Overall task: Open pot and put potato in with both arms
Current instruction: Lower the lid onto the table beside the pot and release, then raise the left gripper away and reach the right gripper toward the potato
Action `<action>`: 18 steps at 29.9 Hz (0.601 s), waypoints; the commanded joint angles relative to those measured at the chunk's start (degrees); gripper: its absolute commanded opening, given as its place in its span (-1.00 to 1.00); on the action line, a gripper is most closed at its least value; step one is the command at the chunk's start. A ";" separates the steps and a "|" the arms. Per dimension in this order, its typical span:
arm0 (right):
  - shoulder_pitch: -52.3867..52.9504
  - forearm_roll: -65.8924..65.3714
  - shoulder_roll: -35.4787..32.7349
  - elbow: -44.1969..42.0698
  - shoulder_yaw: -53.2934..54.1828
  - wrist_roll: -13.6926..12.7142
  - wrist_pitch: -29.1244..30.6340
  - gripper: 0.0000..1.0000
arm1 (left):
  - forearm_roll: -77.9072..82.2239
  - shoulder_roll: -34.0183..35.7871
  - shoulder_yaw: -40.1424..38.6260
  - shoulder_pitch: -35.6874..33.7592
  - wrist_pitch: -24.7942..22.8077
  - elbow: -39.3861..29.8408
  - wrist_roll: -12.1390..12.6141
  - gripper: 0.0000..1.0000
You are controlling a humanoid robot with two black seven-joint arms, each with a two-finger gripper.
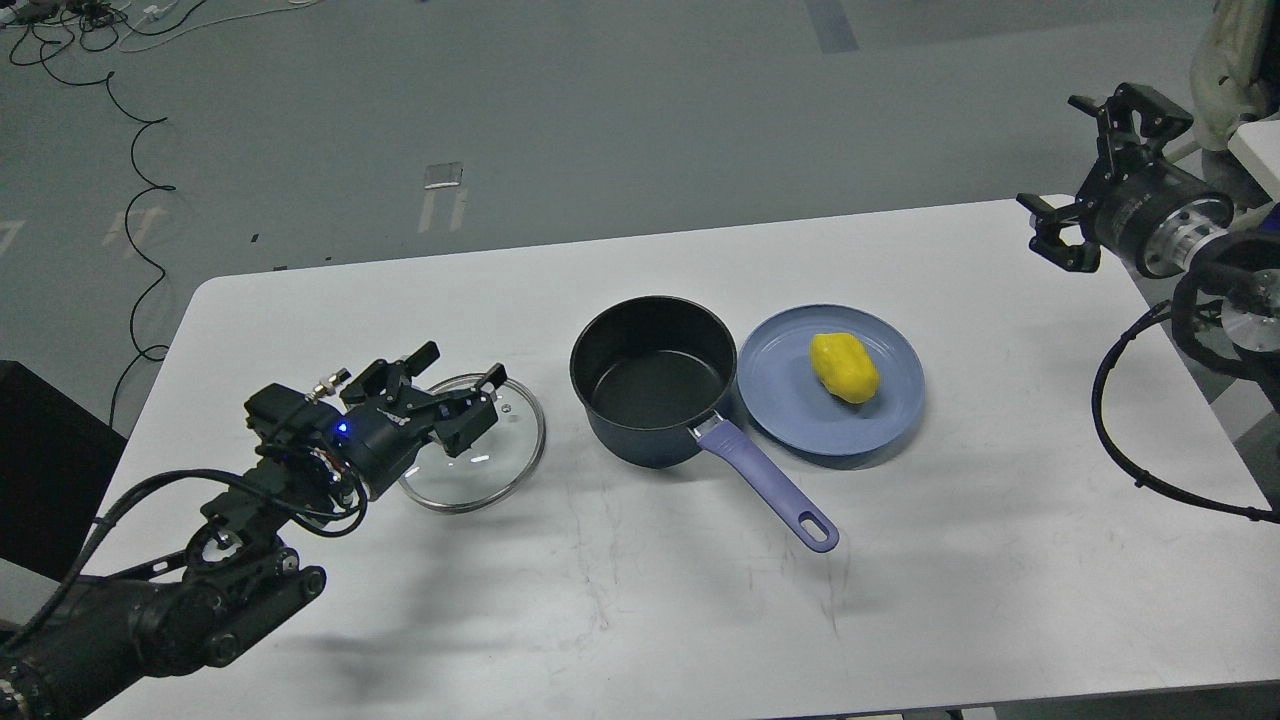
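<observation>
You are looking down from the robot's head onto a white table [640,620] with rounded corners, set on a grey floor.

Take the pot [655,380] as the clock's centre. It is a dark navy saucepan with a black inside, standing upright and uncovered near the middle of the table. Its lavender handle [765,485] runs out toward 5 o'clock and ends in a hole.

At 3 o'clock, just beside the pot and seemingly touching its wall, lies a flat light-blue plate [790,420]. The potato [844,368], a smooth yellow oval, rests on that plate, right of its centre. It is not in the pot.

At 9 o'clock, apart from the pot, the glass lid [500,470] lies flat on the table with its metal rim showing. Your left end effector [465,395] is over the lid's left half, hiding the knob. Its 2 fingers are spread apart, and you cannot tell whether they touch the lid. The left arm [170,610] enters from 8 o'clock, with a small blue light lit on the wrist.

Your right end effector [1085,165] hangs at 2 o'clock, at the table's far right corner and well apart from the plate. Its black claws are spread wide and hold nothing. Loose black cables [140,180] lie on the floor at 10 o'clock.
</observation>
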 commanded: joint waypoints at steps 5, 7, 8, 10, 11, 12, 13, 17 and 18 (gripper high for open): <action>6.52 -14.03 -3.06 2.30 -16.12 4.37 2.63 1.00 | -24.13 3.75 -0.93 -7.41 -3.37 -4.64 -0.39 0.95; 7.57 -21.42 -4.20 3.97 -20.87 7.45 2.99 1.00 | -35.98 4.10 -1.10 -10.66 -7.75 -4.56 -0.04 0.95; 8.10 -23.90 -4.38 4.16 -22.55 8.17 2.99 1.00 | -40.67 4.37 -1.10 -11.72 -9.61 -4.56 0.14 0.95; 9.85 -30.65 -4.82 4.33 -27.55 9.83 2.99 1.00 | -54.08 5.33 -1.10 -14.18 -14.60 -4.56 0.67 0.95; 10.91 -34.96 -5.43 4.25 -30.80 10.89 2.99 1.00 | -61.56 5.77 -1.10 -15.50 -16.98 -4.56 1.45 0.95; 11.44 -37.26 -5.88 4.25 -32.57 11.33 2.99 1.00 | -64.94 5.78 -1.19 -16.12 -17.96 -4.56 1.98 0.95; 12.23 -41.03 -6.23 4.16 -35.46 12.03 2.99 1.00 | -69.42 5.86 -1.45 -16.91 -19.28 -4.47 3.21 0.95; 13.11 -52.54 -5.44 1.80 -41.63 12.22 2.38 1.00 | -74.12 5.86 -5.48 -17.10 -22.45 -3.86 6.20 0.95; 13.03 -54.23 -5.35 1.70 -42.16 12.22 2.29 1.00 | -74.03 5.86 -5.93 -16.92 -22.63 -3.85 6.38 0.95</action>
